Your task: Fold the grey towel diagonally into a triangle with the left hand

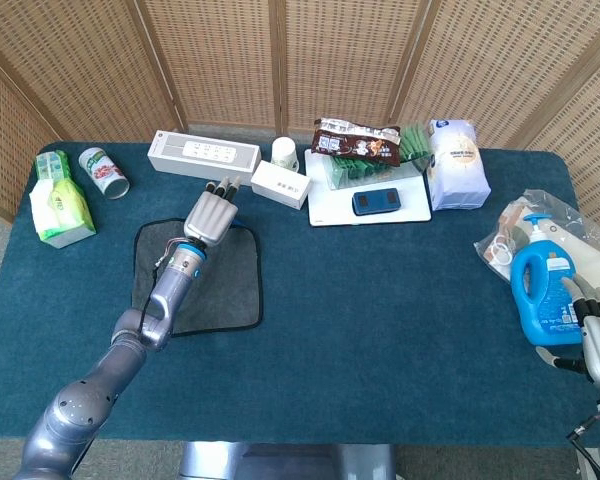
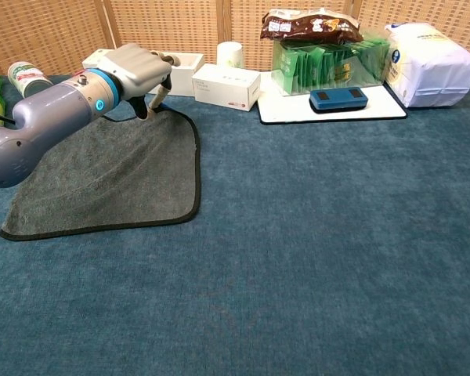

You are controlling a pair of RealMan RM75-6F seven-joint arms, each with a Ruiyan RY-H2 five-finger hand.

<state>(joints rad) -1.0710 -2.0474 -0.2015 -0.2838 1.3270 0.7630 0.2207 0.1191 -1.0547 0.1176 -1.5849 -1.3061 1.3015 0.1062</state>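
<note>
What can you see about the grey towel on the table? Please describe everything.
The grey towel is a roughly square cloth of soft, fuzzy fabric with a dark stitched border. It lies spread on the blue table cover, near the robot's left side. Most of it is flat, but its far right corner is raised slightly, where the left hand pinches it. The forearm crosses above its left part.

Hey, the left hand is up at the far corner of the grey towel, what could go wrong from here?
1. The left hand seems to have only the far right corner of the grey towel; a thin pinch might slip mid-fold.
2. The white box and long white box sit just beyond that corner, so a lift could bump them.
3. The towel lies flat and unweighted; dragging may shift it whole instead of folding.
</note>
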